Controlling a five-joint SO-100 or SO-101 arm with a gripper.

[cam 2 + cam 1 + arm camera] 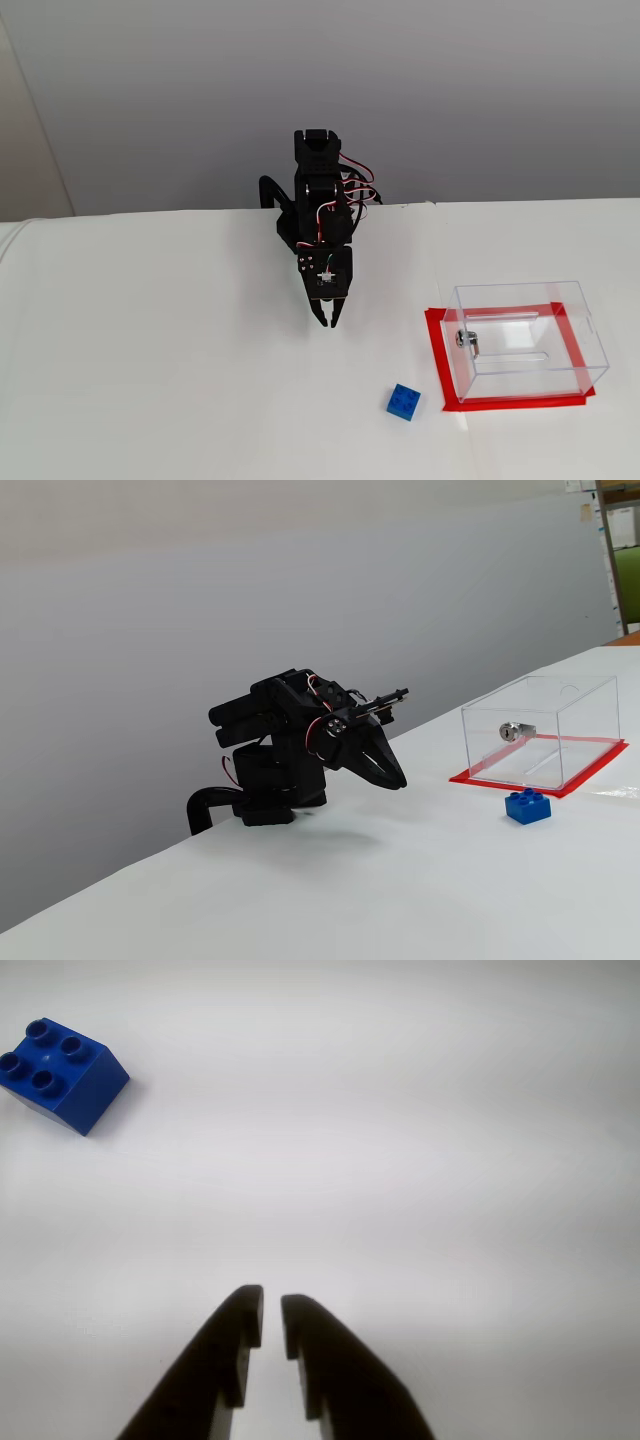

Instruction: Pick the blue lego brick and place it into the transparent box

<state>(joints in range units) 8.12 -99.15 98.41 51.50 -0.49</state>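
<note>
Left to right in a fixed view from the side, the folded black arm (285, 750) comes first, crouched low over the white table (400, 900). Its end effector (395, 778) points down and forward and hangs just above the table surface. Next comes the blue lego brick (527, 806), lying on the table well apart from the end effector. Just behind the brick is the transparent box (545, 730), which stands on a red base edge and has a small silver lock (512, 731) on one wall.

A fixed view from above gives the same order: the end effector (328, 318), then the blue lego brick (404, 401) lower and to the right, then the transparent box (525, 340) just beside the brick. No brick shows through the clear walls.

In the wrist view the blue lego brick (62, 1073) sits in the top left corner, studs up and turned at an angle. The two dark fingers of the end effector (272, 1315) rise from the bottom edge. They are nearly pressed together, with only a narrow slit between the tips, and they hold nothing.

By my judgement the task is at its very start. The brick is ungrasped and outside the box. All of the work is left: spreading the fingers, reaching the brick, gripping it, lifting it and releasing it into the box.
</note>
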